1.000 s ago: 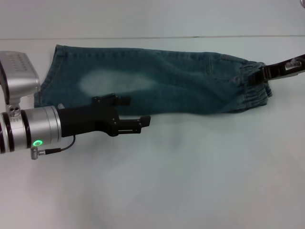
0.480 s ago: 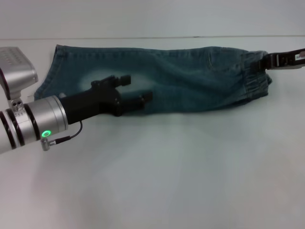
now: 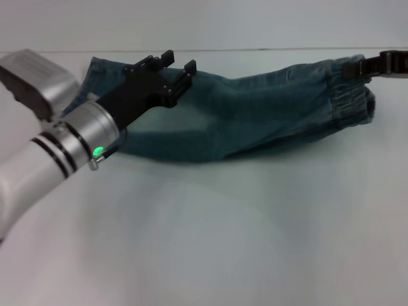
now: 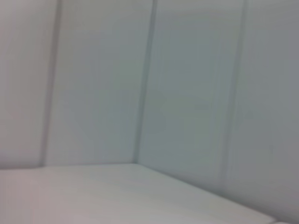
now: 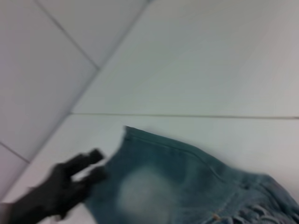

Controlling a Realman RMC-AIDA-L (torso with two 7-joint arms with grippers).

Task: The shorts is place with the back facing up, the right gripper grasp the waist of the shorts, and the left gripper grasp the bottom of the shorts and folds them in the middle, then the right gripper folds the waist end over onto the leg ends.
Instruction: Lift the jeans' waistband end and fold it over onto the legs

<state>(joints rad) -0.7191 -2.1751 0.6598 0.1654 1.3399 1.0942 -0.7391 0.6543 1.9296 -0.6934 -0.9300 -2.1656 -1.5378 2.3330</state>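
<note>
The blue denim shorts [image 3: 255, 115] lie lengthwise across the far part of the table, with the leg end at the left and the elastic waist [image 3: 350, 105] at the right. My right gripper [image 3: 358, 67] is shut on the top edge of the waist at the far right and holds that edge slightly raised. My left gripper [image 3: 178, 61] hovers open above the leg end, with nothing between its fingers. The right wrist view shows the shorts [image 5: 177, 186] from the waist side, and the left gripper [image 5: 96, 165] appears dark and blurred beside the leg end.
A white table [image 3: 223, 223] stretches toward me in front of the shorts. A pale panelled wall [image 4: 187, 93] stands just behind the table's far edge [image 3: 268, 50]. The left wrist view shows only that wall and a strip of table.
My left gripper has swung from the shorts' near edge up and over the leg end, still open. The right gripper has risen with the waist, and the shorts have shifted right.
</note>
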